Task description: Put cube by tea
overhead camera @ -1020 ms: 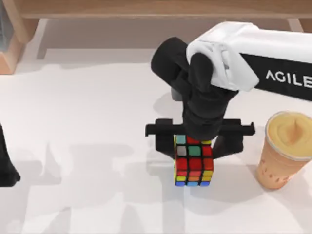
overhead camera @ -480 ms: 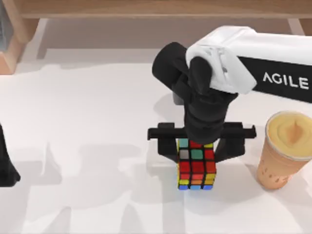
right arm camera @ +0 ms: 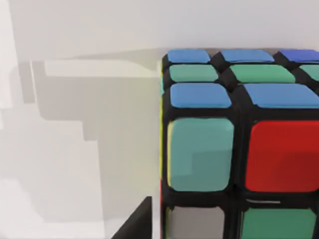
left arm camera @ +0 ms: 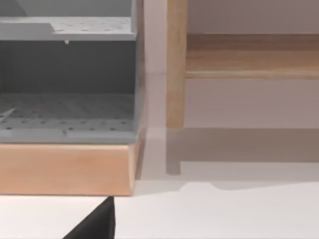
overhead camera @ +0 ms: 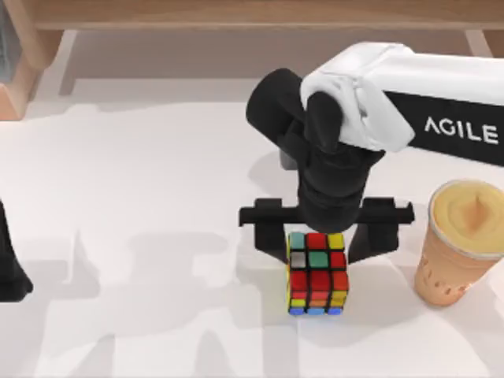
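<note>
The cube [overhead camera: 316, 272], black-framed with coloured stickers, stands on the white table [overhead camera: 142, 197] a short way left of the tea [overhead camera: 461, 240], an orange paper cup with creamy contents. A bare strip of table separates the two. My right gripper [overhead camera: 319, 240] hangs straight over the cube, open, with one black finger on each side of it and slightly off its faces. In the right wrist view the cube [right arm camera: 234, 144] is very close, showing blue, green and red stickers, with a finger [right arm camera: 137, 224] beside its edge. My left gripper [overhead camera: 9, 268] is parked at the table's left edge.
A wooden shelf unit [left arm camera: 65, 169] with grey perforated trays stands at the far left corner, and a wooden rail [overhead camera: 252, 14] runs along the back. Open white table lies left of and in front of the cube.
The right arm carried the cube a little to the right toward the tea, then stopped. The cube has since sunk lower onto the table while the gripper stayed at the same height.
</note>
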Controlling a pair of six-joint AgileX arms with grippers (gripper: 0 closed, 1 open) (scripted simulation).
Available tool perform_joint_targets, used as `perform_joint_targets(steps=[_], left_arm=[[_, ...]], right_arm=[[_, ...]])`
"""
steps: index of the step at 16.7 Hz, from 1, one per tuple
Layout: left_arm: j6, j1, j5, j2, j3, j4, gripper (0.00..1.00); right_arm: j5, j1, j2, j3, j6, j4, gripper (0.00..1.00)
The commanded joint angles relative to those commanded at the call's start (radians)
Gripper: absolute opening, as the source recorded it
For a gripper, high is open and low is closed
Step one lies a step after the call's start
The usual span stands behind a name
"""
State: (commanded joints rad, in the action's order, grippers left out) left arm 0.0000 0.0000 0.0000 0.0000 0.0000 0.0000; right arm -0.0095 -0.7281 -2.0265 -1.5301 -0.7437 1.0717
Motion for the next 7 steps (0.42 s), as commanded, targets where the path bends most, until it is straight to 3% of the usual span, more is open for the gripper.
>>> perform_joint_targets(steps=[2,7], left_arm=[[0.000,0.000,0.000,0.000,0.000,0.000,1.00],[0.000,0.000,0.000,0.000,0.000,0.000,1.00]], right_arm=[[0.000,0.000,0.000,0.000,0.000,0.000,1.00],[0.000,0.000,0.000,0.000,0.000,0.000,1.00]])
